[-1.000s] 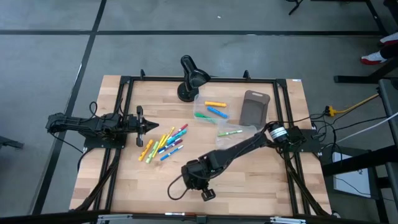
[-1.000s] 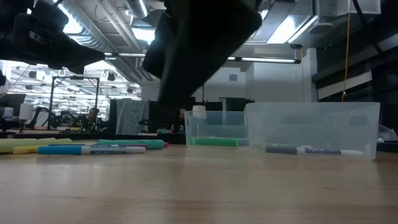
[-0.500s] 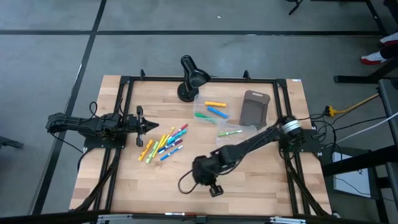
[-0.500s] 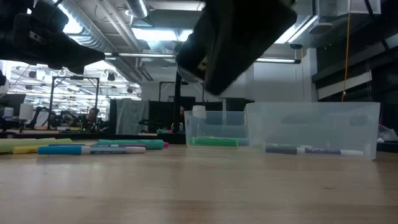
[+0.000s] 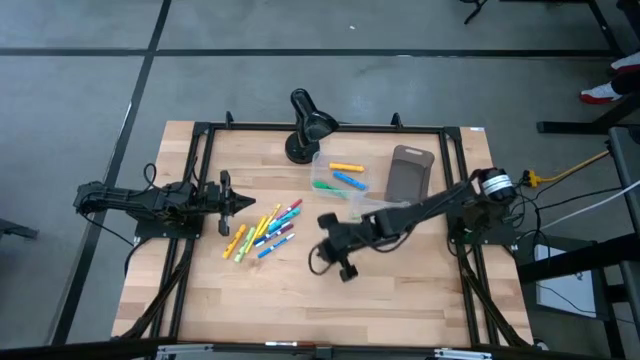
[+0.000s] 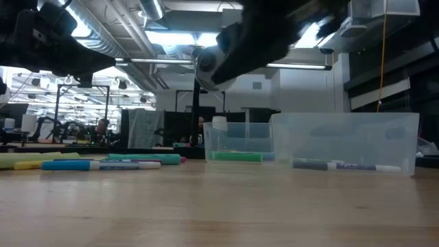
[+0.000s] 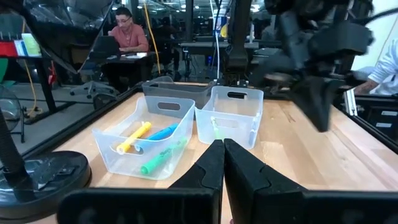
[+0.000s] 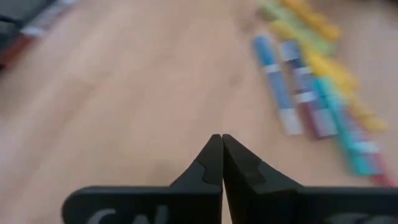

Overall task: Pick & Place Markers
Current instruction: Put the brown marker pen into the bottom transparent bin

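high view: the right arm has swung up from the lower centre of the frame to mid-frame within the last second; its right hand (image 5: 345,268) now hangs over bare bench (image 5: 420,300), just right of the loose markers (image 5: 262,231) at centre left. the left hand (image 5: 243,201) waits at the upper left edge of that pile, as it did a second ago. more markers lie in the near clear bin (image 5: 340,175) at upper centre, and one green marker in the second bin (image 5: 378,212) beside it.

what it means: judged from this, the right arm is rising and moving toward the clear bins; nothing has been lifted yet.

low view: the loose markers (image 6: 103,162) lie flat at left of frame, the two clear bins at centre and right; the dark arm's bulk, lower and more central a second ago, now sits along the top edge.

left wrist view: the left hand (image 7: 219,163) shows its fingers pressed together, pinching nothing, pointing toward the bins; people sit in the room beyond.

right wrist view: the right hand (image 8: 217,158) is pressed together and empty, touching nothing; the blurred markers (image 8: 323,99) lie at upper right, well ahead of it.
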